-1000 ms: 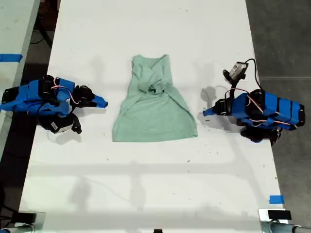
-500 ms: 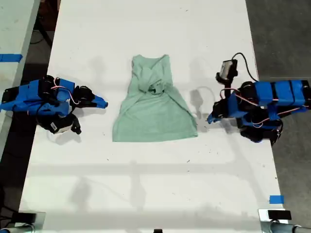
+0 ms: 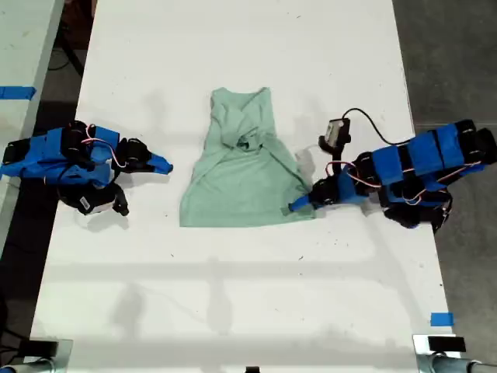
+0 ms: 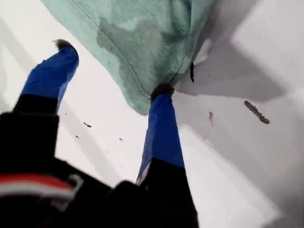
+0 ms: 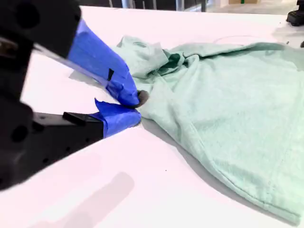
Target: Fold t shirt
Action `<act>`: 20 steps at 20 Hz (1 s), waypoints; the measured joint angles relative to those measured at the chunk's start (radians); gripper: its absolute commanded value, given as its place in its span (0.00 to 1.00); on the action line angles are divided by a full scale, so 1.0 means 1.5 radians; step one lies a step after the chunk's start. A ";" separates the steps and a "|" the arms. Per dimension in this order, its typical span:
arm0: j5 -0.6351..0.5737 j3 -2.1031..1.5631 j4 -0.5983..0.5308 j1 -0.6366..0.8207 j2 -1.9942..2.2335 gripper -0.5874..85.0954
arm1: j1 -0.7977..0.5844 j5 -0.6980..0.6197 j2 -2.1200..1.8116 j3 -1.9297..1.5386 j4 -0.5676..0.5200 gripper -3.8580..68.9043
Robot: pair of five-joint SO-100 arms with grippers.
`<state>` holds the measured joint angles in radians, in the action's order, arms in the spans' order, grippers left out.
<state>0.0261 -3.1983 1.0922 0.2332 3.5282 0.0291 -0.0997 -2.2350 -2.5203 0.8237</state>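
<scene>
The pale mint-green t shirt [image 3: 247, 167] lies flat on the white table [image 3: 233, 287], neck at the far end, hem nearer, wrinkled around the middle. My first gripper [image 3: 299, 204] reaches in from the exterior view's right to the hem corner on that side. In the first wrist view it [image 4: 111, 67] is open, one fingertip [image 4: 161, 90] touching the t shirt's [image 4: 142, 42] corner edge and the other over bare table. My second gripper [image 3: 165, 165] rests at the exterior view's left, apart from the cloth. It [image 5: 135, 107] is shut and holds nothing, with the t shirt [image 5: 228, 109] beyond it.
A cable and a small camera module [image 3: 335, 132] rise above the first arm. Blue tape [image 3: 441, 319] marks the table's near corner on the exterior view's right. A second pale surface with blue tape [image 3: 15, 92] stands past the table edge on the exterior view's left.
My first arm has stretched across from the exterior view's right and come down to the shirt's hem corner. The second arm and the shirt have not moved.
</scene>
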 measured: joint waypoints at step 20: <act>-0.010 0.000 -0.006 -0.006 0.000 0.03 | -0.043 -0.147 0.364 0.487 0.210 0.06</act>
<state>0.0107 -3.1983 1.0830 0.2240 3.5282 -0.0353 -0.3206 -1.6889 -1.7902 1.1382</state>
